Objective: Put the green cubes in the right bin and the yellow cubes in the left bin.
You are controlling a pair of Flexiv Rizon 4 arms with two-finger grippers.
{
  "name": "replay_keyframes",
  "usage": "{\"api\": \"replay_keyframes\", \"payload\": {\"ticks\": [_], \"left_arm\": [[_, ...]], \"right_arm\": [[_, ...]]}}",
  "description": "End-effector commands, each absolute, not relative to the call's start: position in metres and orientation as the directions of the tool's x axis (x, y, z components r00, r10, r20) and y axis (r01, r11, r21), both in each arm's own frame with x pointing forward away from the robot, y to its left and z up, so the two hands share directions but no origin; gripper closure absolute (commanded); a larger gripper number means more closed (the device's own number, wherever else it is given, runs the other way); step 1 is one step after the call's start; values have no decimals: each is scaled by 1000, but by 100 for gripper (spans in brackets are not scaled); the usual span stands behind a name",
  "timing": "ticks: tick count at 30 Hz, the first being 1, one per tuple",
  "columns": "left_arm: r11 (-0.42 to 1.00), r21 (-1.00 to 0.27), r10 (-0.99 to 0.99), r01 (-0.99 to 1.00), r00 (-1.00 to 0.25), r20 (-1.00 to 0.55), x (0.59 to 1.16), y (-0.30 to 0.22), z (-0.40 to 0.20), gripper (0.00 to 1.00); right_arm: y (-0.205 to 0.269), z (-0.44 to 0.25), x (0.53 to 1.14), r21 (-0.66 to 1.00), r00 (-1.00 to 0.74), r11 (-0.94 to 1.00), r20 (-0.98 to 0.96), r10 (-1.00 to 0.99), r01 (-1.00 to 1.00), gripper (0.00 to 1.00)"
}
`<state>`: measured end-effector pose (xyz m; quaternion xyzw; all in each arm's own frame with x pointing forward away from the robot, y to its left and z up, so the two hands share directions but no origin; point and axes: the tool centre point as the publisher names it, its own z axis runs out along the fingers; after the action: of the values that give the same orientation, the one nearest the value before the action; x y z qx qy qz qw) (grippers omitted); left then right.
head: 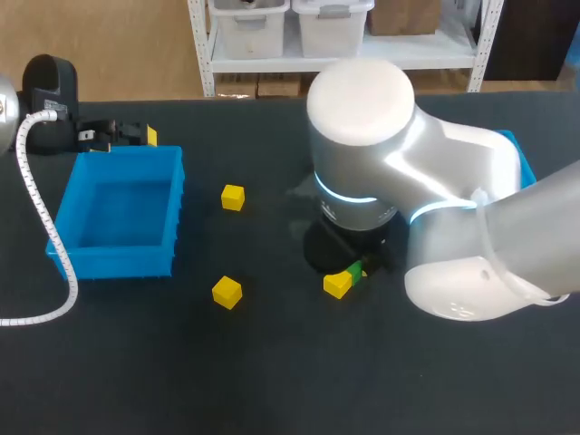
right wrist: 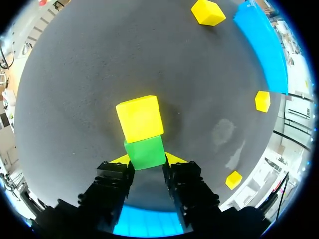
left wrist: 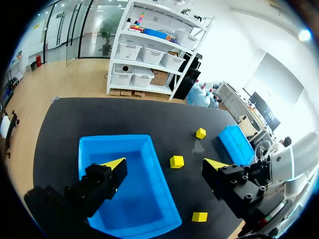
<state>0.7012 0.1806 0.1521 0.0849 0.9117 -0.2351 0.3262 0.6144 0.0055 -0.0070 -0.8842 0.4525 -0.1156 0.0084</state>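
Note:
In the right wrist view the green cube [right wrist: 145, 153] sits between my right gripper's [right wrist: 147, 160] yellow tips, both pressed against its sides. A yellow cube [right wrist: 140, 118] touches it just ahead. From the head view my right arm hides that gripper; only the green cube [head: 354, 271] and its yellow neighbour [head: 337, 284] peek out. Two more yellow cubes [head: 233, 197] [head: 227, 292] lie right of the left bin [head: 118, 263]. My left gripper [left wrist: 164, 164] hangs open over the left bin's [left wrist: 89, 149] edge, holding nothing. The right bin [head: 518, 149] is mostly hidden behind my right arm.
A white ribbed cable [head: 36, 217] runs along the left bin's outer side. In the left wrist view the right bin [left wrist: 237, 144] lies beyond scattered yellow cubes [left wrist: 176, 161] [left wrist: 201, 133] [left wrist: 199, 216]. The right wrist view shows other yellow cubes [right wrist: 208, 12] [right wrist: 262, 100] [right wrist: 233, 179].

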Motion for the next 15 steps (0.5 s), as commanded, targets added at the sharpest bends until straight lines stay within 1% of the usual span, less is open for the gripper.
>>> {"api": "replay_keyframes", "payload": {"ticks": [1,2,4,6,8,10,15], "left_arm": [[869,-380,0,316,-768,-640,701,183,150,0],[869,-380,0,316,-768,-640,701,183,150,0],[869,-380,0,316,-768,-640,701,183,150,0],[869,-380,0,316,-768,-640,701,183,150,0],[869,-380,0,316,-768,-640,701,183,150,0],[869,-380,0,316,-768,-640,701,183,150,0],[869,-380,0,316,-768,-640,701,183,150,0]], "right_arm": [[7,-8,615,-125,559,-586,197,-805,-800,76],[7,-7,614,-131,556,-583,196,-808,-802,78],[7,-7,615,-132,554,-582,197,-809,-803,87],[8,-7,616,-135,550,-578,198,-811,-805,92],[7,-6,618,-139,543,-571,198,-816,-809,98],[6,-5,621,-145,531,-561,197,-824,-815,100],[3,6,631,-176,480,-510,187,-857,-842,100]]}}
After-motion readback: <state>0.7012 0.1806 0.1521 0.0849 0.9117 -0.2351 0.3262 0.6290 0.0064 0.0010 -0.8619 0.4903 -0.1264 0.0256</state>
